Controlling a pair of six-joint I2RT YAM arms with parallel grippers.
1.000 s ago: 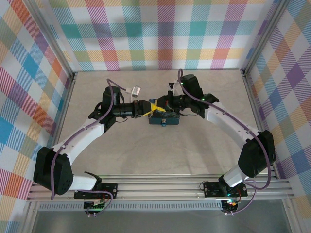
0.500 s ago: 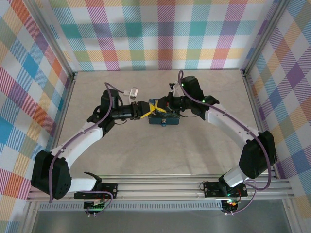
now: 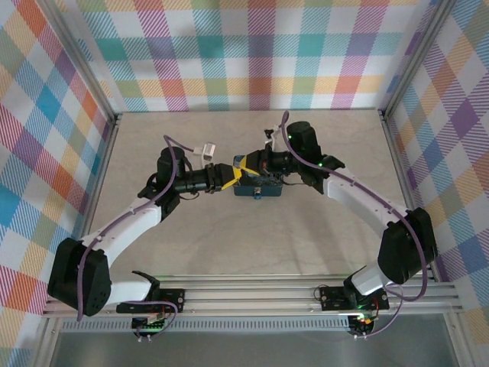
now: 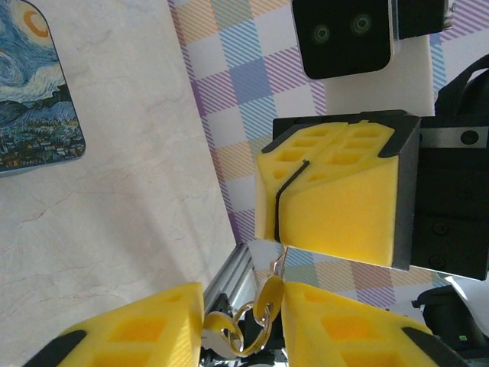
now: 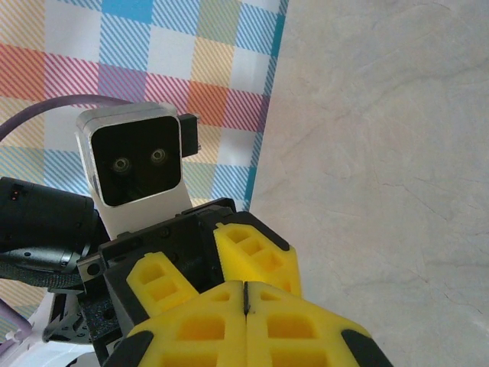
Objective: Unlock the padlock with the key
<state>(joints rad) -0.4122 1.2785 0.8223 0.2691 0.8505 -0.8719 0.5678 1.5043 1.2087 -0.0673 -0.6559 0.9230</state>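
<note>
Left wrist: keys on a ring between left jaws.

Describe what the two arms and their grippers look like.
Both arms have white link shells with black joint housings: left arm, right arm. A purple cable loops along each. The left gripper and right gripper carry chunky yellow fingers with rectangular recesses and black edging. Each wrist bears a white-cased camera with a black face.

No legible text, label, brand or number anywhere
</note>
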